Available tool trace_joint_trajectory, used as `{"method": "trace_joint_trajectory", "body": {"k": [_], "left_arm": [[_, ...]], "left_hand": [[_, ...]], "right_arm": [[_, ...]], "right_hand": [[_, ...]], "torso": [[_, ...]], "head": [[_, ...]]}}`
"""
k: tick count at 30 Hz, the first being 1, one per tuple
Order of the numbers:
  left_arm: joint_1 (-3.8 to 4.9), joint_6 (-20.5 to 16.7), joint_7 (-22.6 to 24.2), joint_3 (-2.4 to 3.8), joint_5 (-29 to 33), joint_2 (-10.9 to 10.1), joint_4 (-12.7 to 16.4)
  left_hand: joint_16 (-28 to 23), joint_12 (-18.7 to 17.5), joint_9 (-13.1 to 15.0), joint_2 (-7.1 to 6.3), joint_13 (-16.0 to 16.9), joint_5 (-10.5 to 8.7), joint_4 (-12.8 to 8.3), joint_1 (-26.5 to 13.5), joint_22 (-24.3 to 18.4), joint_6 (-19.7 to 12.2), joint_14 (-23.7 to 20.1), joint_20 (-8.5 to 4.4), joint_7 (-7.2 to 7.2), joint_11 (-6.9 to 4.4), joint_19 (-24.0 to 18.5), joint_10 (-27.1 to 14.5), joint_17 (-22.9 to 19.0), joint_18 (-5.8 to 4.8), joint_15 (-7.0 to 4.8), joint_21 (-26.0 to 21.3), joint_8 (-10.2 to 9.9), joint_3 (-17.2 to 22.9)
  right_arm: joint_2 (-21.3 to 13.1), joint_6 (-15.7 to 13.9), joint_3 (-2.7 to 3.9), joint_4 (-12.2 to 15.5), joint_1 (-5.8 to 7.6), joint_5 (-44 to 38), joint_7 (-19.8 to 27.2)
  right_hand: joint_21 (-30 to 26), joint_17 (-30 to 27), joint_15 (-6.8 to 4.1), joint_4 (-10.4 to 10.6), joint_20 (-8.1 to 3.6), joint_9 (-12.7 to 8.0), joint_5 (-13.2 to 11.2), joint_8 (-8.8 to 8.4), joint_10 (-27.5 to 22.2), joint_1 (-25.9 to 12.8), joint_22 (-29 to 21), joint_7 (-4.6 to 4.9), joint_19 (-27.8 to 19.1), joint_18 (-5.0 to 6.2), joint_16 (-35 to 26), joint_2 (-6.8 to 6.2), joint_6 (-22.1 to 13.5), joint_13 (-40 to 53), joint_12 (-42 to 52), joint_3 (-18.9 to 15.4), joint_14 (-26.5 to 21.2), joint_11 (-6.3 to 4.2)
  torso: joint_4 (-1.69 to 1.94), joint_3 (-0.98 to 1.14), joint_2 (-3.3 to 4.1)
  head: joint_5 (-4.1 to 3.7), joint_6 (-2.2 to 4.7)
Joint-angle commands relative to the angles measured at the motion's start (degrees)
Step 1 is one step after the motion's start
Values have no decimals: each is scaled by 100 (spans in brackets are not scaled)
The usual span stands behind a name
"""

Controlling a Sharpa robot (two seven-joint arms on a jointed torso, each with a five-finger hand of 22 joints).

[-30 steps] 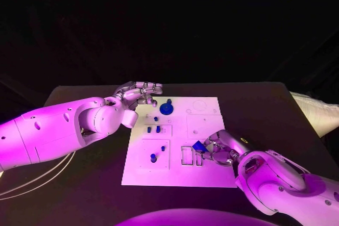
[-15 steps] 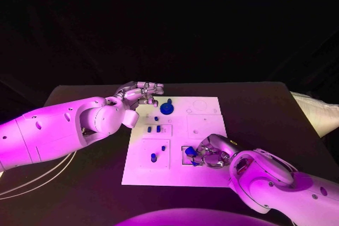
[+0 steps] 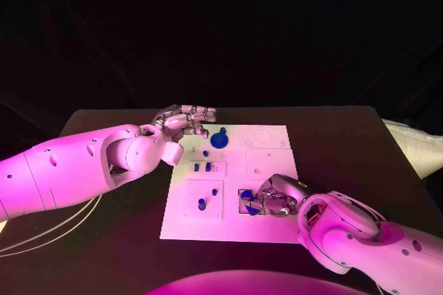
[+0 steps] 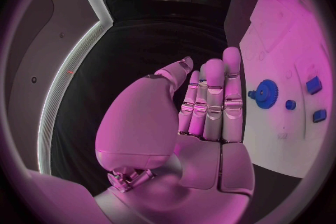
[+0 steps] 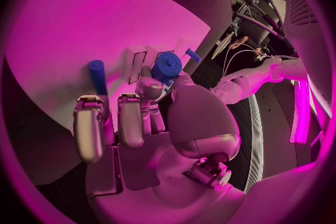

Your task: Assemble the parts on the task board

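Parts in blue are sitting on the white board (image 3: 269, 228) in the middle of the black table (image 3: 351, 148), and the right hand (image 3: 273, 198) is working at one of them. That hand is held above the board's near right portion, fingers curled in around a small blue piece (image 5: 166, 66) pinched at the fingertips, seemingly so that it can be lowered into the rectangular slots (image 3: 246, 202) just beside it; whether the piece is already touching a slot is hard to tell. A second blue peg (image 5: 97, 77) is standing just beyond the same fingers. The left hand (image 3: 185, 123) is hovering at the board's far left corner, holding nothing, fingers straight and close together with the palm open, probably parked there to keep out of the working hand's way. Next to it a round blue gear (image 3: 219, 140) is lying on the board's far left area, and a few smaller blue pegs (image 3: 209, 167) are standing in the sockets down the board's left side, toward the near edge. Judging from this, the assembly is partway along, with the held piece needing careful alignment before release.
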Motion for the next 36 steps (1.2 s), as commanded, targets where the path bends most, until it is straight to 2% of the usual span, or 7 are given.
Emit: {"method": "trace_joint_trajectory", "body": {"k": [1, 9, 16, 21, 28, 31, 36], "left_arm": [[2, 170, 23, 3, -17, 12, 10], [1, 201, 22, 2, -17, 12, 8], [1, 204, 15, 2, -17, 0, 19], [1, 209, 10, 1, -17, -11, 23], [0, 214, 6, 1, -17, -19, 26], [0, 218, 0, 1, -17, -18, 26], [0, 220, -11, 0, -17, -18, 27]], "left_hand": [[18, 34, -11, -22, -2, 19, 8, -32, -13, -65, -43, 27, 2, 6, -8, -51, -12, 98, 9, -41, 35, -53], [20, 39, -13, -24, -3, 19, 16, -43, -16, -70, -45, 29, 3, 7, -8, -57, -14, 97, 10, -44, 38, -63], [30, 58, -18, -13, -5, 18, 70, -109, -30, -82, -47, 37, 4, 11, -8, -73, -23, 96, 18, -55, 51, -107], [30, 58, -18, -13, -5, 18, 70, -109, -30, -82, -47, 37, 4, 11, -8, -73, -23, 96, 18, -55, 51, -107], [32, 62, -19, -7, -5, 20, 77, -115, -33, -84, -47, 38, 3, 11, -8, -76, -25, 96, 19, -58, 54, -112], [32, 64, -19, -5, -5, 20, 78, -114, -34, -85, -47, 38, 3, 10, -8, -77, -26, 97, 19, -58, 55, -112], [33, 65, -19, -3, -5, 21, 78, -111, -34, -85, -48, 38, 2, 9, -8, -78, -26, 97, 18, -59, 56, -112]], "right_arm": [[0, 217, -13, -12, -17, -186, -49], [-20, 223, -13, 38, -18, -314, -38], [-58, 168, -12, 115, -19, -386, -25], [-114, 101, -12, 209, -20, -440, -7], [-132, 58, -11, 255, -21, -523, 7], [-114, 61, -11, 219, -22, -577, 5], [-72, 75, -11, 165, -21, -553, 9]], "right_hand": [[10, -9, -45, 1, -24, 4, -346, -43, -3, -206, 849, 33, 87, -75, 13, 16, 6, -6, -49, -162, 329, 35], [-3, -16, -40, 1, -19, 85, -929, -41, 2, -557, 841, 38, 79, -72, -3, -88, -10, 19, -137, -566, 327, 39], [-1, -10, -41, -2, -19, 94, -952, -41, 6, -561, 844, 37, 81, -72, 0, -88, -10, 25, -144, -581, 329, 39], [9, 85, -52, -63, -28, 145, -799, -26, 69, -79, 863, 18, 96, -77, 54, 17, 20, 115, -102, -520, 347, 20], [35, 190, -72, -170, -46, 190, -592, -18, 134, 402, 904, -4, 126, -88, 116, 48, 49, 200, -72, -493, 364, 0], [44, 210, -80, -325, -54, 206, -712, -22, 151, 778, 919, -9, 137, -91, 126, 143, 52, 227, -76, -366, 366, -9], [50, 238, -87, -436, -60, 219, -834, -29, 169, 1048, 930, -18, 145, -94, 141, 250, 57, 254, -81, -241, 369, -19]], "torso": [[-1, 4, -1], [-5, 4, -2], [-1, 3, 1], [7, 1, -3], [4, -1, -3], [6, -3, -3], [15, -8, -4]], "head": [[-4, 3], [-16, -8], [-57, -7], [-55, -17], [-58, -12], [-62, -21], [-78, -27]]}}
